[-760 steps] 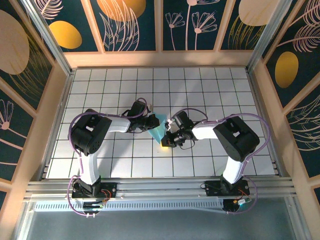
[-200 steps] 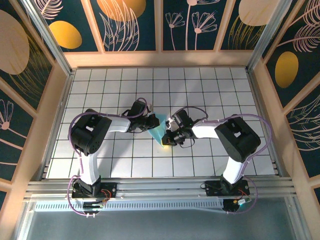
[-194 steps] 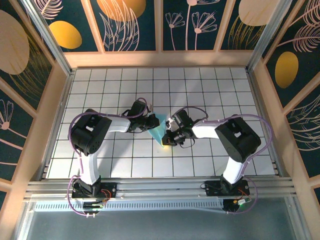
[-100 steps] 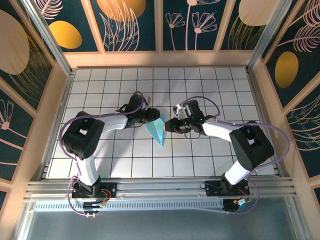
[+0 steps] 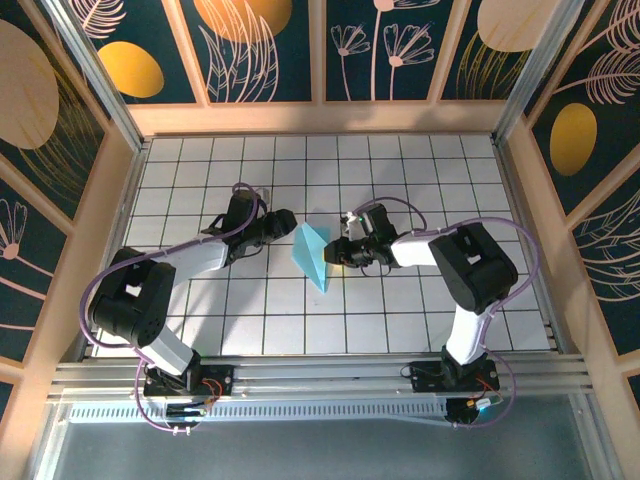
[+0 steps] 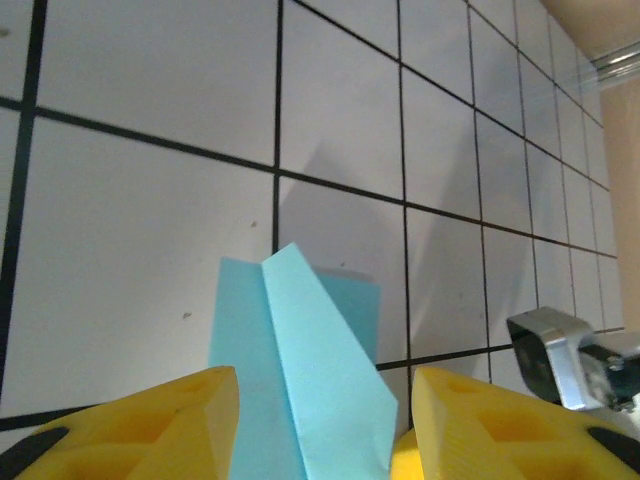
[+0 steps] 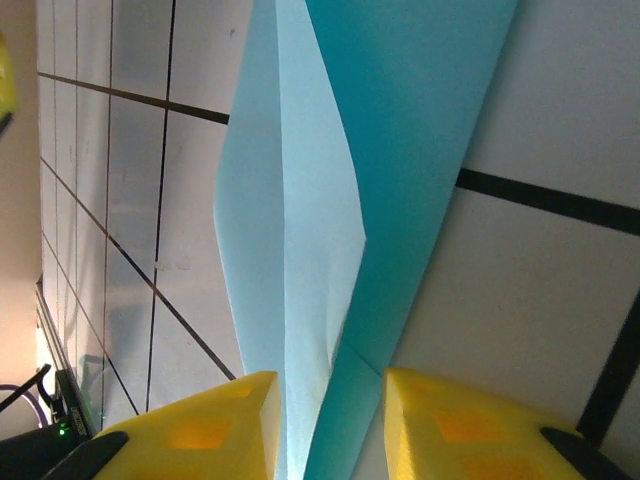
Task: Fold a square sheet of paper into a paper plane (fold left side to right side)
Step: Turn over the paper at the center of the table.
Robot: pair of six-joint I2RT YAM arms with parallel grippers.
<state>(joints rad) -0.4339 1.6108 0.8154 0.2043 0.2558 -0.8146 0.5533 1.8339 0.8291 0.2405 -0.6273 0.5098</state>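
Note:
The paper plane [image 5: 312, 252] is a light-blue narrow dart lying on the white tiled table [image 5: 420, 170], its point toward the near edge. My left gripper [image 5: 284, 224] sits just left of its wide end, open. In the left wrist view the plane [image 6: 300, 370] runs between the yellow fingers [image 6: 150, 425] of this gripper [image 6: 325, 425] without being pinched. My right gripper [image 5: 335, 254] is at the plane's right edge, also open. In the right wrist view its gripper [image 7: 330, 430] straddles the plane's raised fold [image 7: 300, 200].
Wooden walls with dark painted panels [image 5: 310, 60] close the table on three sides. An aluminium rail [image 5: 320, 375] with both arm bases runs along the near edge. Bare tiles lie behind and in front of the plane.
Both grippers went from shut to open and let go of the paper. The left arm drew back to the left and the right gripper shifted farther back. The plane now lies free on the tiles.

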